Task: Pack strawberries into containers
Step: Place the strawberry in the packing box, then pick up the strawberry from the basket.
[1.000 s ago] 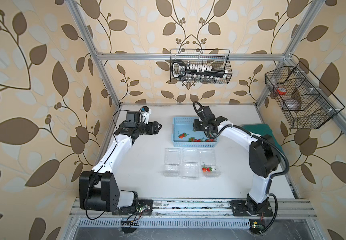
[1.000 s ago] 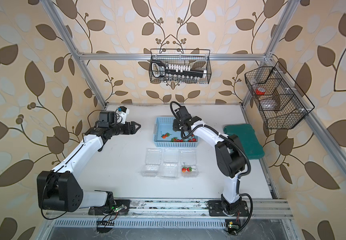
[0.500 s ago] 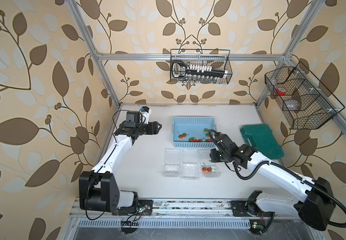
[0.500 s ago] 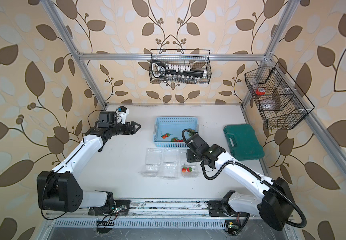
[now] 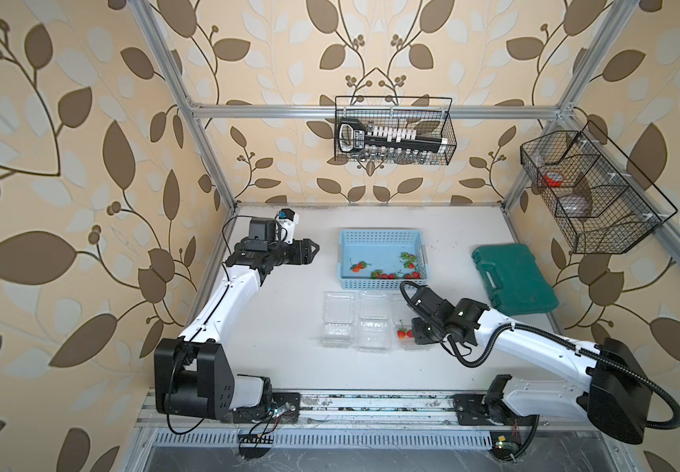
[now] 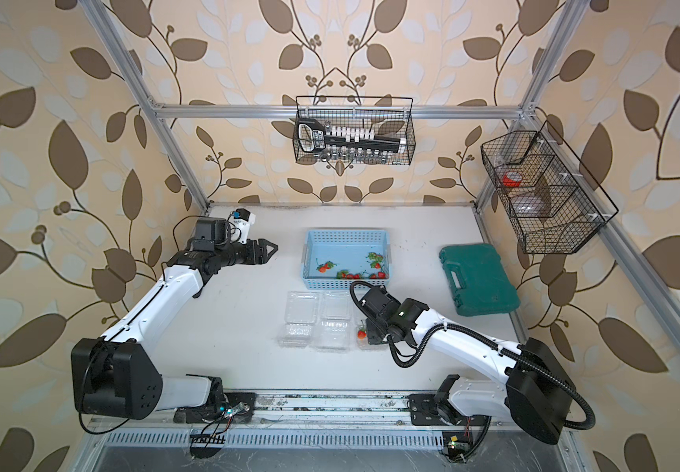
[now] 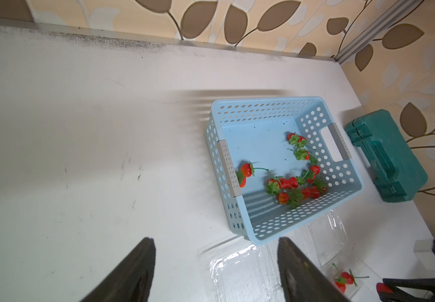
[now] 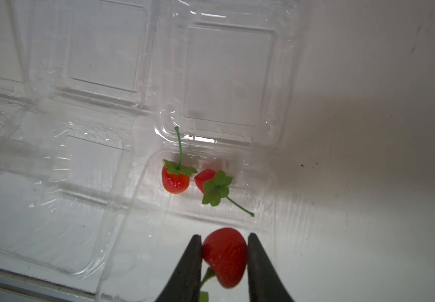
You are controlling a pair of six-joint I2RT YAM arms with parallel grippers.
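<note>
In both top views the right gripper (image 5: 417,335) hangs over the rightmost of the three clear containers (image 5: 405,325). They lie in a row with open lids, just near of the blue basket (image 5: 381,236). Two strawberries (image 6: 361,334) lie in this container, and many more wait in the near part of the basket. The left gripper (image 5: 312,250) hovers well to the left of the basket, over the bare table (image 5: 289,327). In the left wrist view its fingers (image 7: 138,272) are spread apart with nothing between them, and around ten strawberries (image 7: 289,183) are gathered in the near right part of the basket (image 7: 263,109). In the right wrist view the two dark fingers (image 8: 190,261) pinch one red strawberry (image 8: 224,257) by its sides, low over the base of the container (image 8: 227,78), close to the two that lie there (image 8: 175,180). I judge that the step in hand is the release. It is better to keep the strawberry over the middle of the base, go low, and open slowly, so it does not bounce on the rim or roll onto the table. The strawberries look small and glossy, bright red with fine seed dots, each with a green leafy cap and a thin green stem. The cap of the held one is turned toward the wrist and half hidden.
</note>
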